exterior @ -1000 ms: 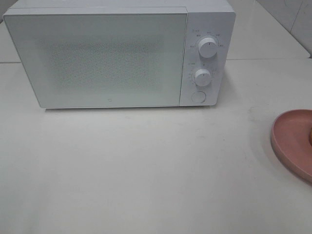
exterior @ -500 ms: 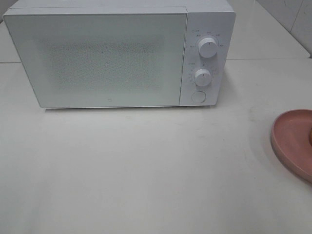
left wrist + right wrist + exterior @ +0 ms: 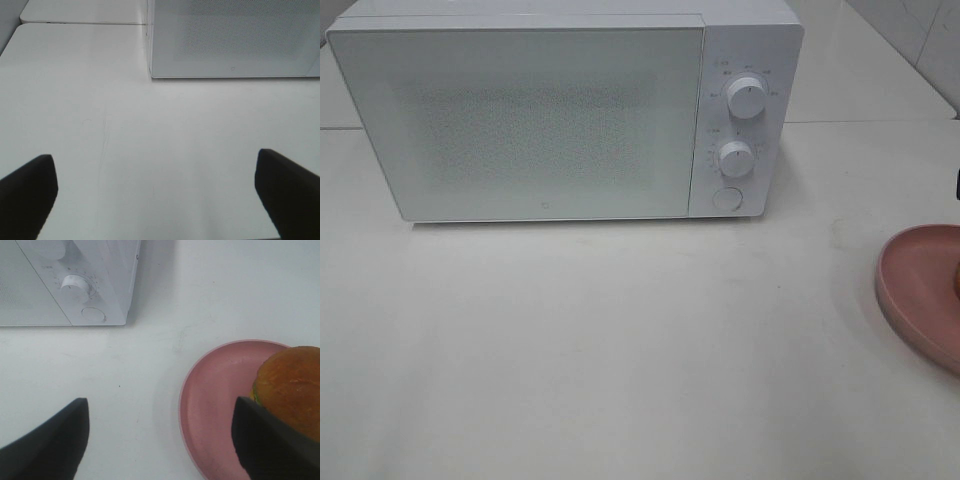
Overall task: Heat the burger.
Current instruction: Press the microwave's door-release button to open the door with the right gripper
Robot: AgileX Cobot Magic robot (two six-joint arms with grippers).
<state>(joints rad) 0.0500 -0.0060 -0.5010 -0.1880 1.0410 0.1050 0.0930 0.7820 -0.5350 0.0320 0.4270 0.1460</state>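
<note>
The burger (image 3: 292, 387), with a glossy golden-brown bun, sits on the round pink plate (image 3: 215, 395) in the right wrist view. Only its edge shows in the high view (image 3: 956, 278), at the far right on the plate (image 3: 915, 285). My right gripper (image 3: 160, 412) is open and empty above the table, its right finger (image 3: 270, 445) next to the burger. My left gripper (image 3: 155, 175) is open and empty over bare table, in front of the microwave's left corner. The white microwave (image 3: 560, 110) stands at the back with its door shut.
The microwave has two knobs (image 3: 746, 98) (image 3: 735, 158) and a round button (image 3: 726, 198) on its right panel. The white table (image 3: 620, 340) stretches in front of it. A tiled wall rises at the back right.
A small dark sliver has appeared at the right edge of the high view above the plate. Nothing else has visibly moved.
</note>
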